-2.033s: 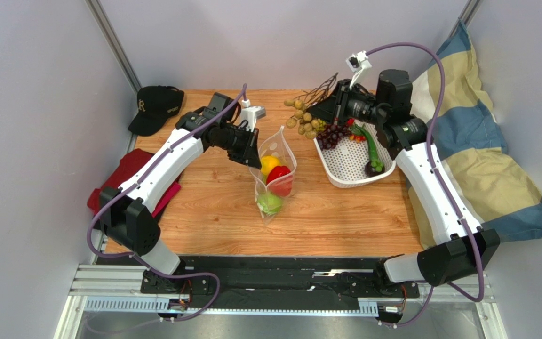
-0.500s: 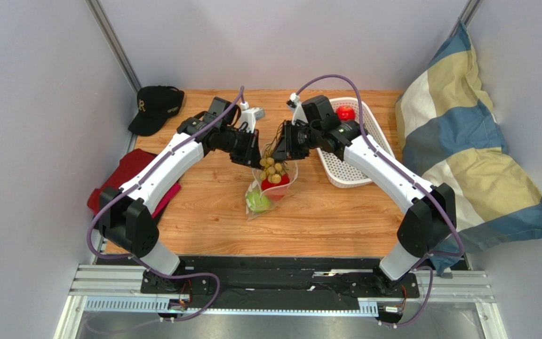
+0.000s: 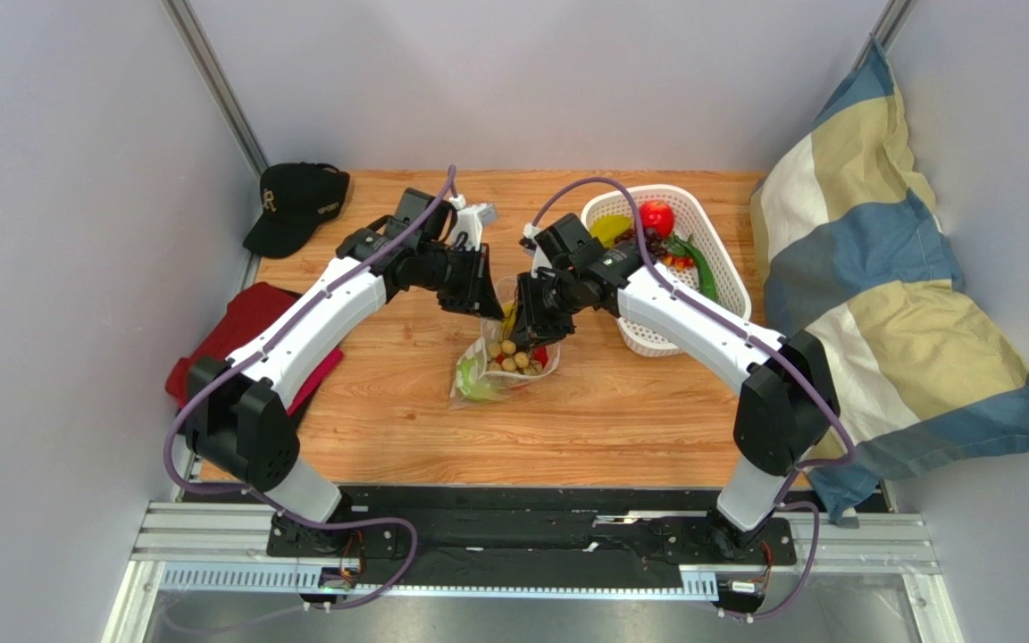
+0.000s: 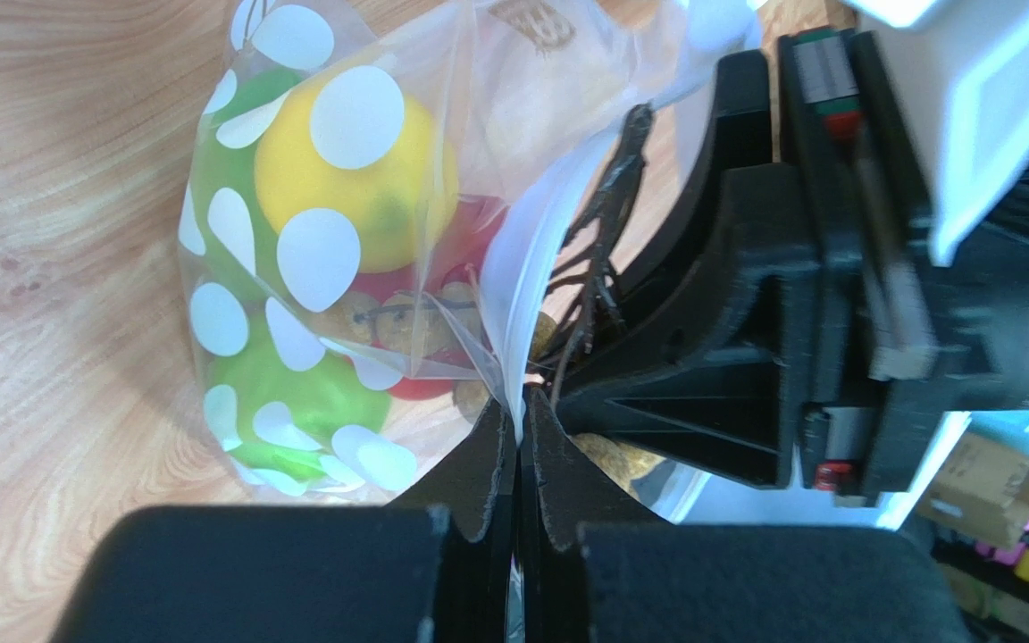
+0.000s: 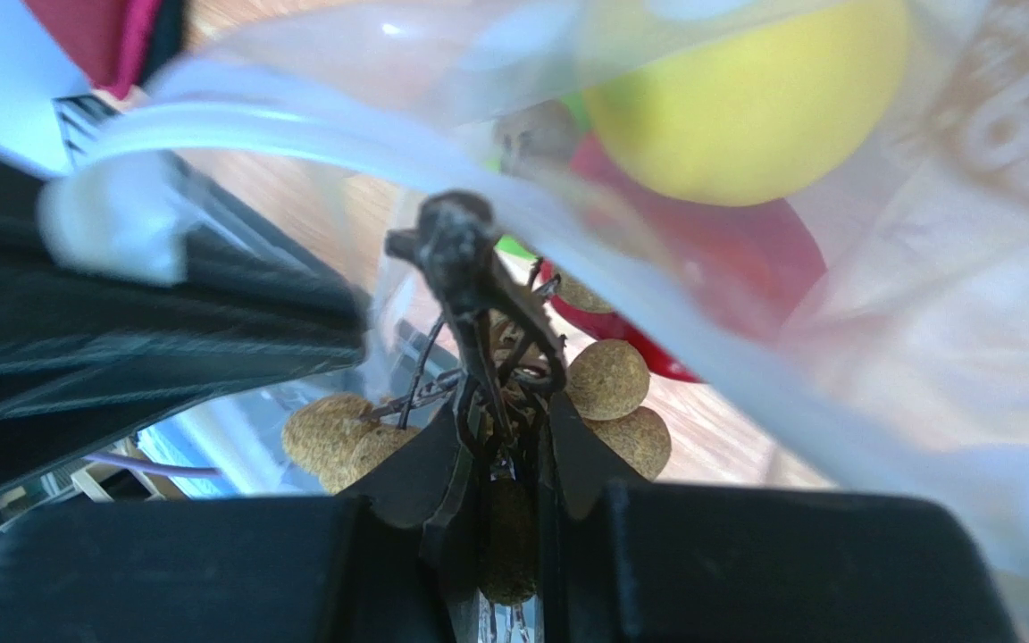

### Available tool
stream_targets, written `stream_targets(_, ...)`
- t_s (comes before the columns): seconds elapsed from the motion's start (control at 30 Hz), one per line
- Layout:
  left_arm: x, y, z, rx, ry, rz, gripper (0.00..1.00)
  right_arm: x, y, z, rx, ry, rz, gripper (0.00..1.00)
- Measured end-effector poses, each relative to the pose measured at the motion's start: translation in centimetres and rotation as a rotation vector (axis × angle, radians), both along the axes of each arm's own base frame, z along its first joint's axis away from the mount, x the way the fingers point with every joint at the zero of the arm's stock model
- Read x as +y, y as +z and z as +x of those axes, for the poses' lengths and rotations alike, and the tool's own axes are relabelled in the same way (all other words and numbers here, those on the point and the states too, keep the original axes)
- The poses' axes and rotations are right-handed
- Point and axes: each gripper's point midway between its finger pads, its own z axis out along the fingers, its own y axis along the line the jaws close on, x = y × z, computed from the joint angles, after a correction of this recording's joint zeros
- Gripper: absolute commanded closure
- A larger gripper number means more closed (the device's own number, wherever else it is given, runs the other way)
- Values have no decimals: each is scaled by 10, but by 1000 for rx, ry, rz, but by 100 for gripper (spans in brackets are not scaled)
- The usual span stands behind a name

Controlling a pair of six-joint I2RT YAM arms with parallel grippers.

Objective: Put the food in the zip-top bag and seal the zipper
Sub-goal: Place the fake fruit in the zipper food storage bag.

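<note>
Bag: we see the clear, white-dotted zip-top bag (image 3: 486, 379) lying mid-desk (image 3: 614, 415), holding yellow, red and green toy foods (image 4: 359, 188).
Left jaws: clenched on the bag's rim.
Right jaws: grasping a brown-berried twig bunch (image 5: 607, 389) at the bag's mouth.
Basket: white plastic basket (image 3: 728, 284), farther back.

My table (image 3: 614, 415) holds a cap (image 3: 295, 201) in its far-left corner, a cloth (image 3: 241, 311) at its left edge, a basket (image 3: 728, 257) far right and the bag (image 3: 482, 382) at its middle.

zip-top bag (image 4: 278, 255): clear, white dots
lemon (image 4: 379, 168): yellow
fruit bunch (image 5: 610, 386): tan, dark stem
basket (image 3: 737, 279): white
cap (image 3: 295, 201): black
cloth (image 3: 245, 322): red
pillow (image 3: 896, 268): blue and cream blocks
</note>
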Motion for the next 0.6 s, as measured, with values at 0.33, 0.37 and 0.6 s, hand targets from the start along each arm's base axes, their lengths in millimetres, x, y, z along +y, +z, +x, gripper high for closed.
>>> stream_targets(0.33,3,-4,2,54,58,-37,100,1,20,13,-60,83,-19,39)
stream_targets(0.37,4,-4,3,58,63,-40,100,0,27,15,-87,98,-17,36)
stream_targets(0.6,12,-3,4,75,73,-68,100,-36,50,8,-199,204,-69,31)
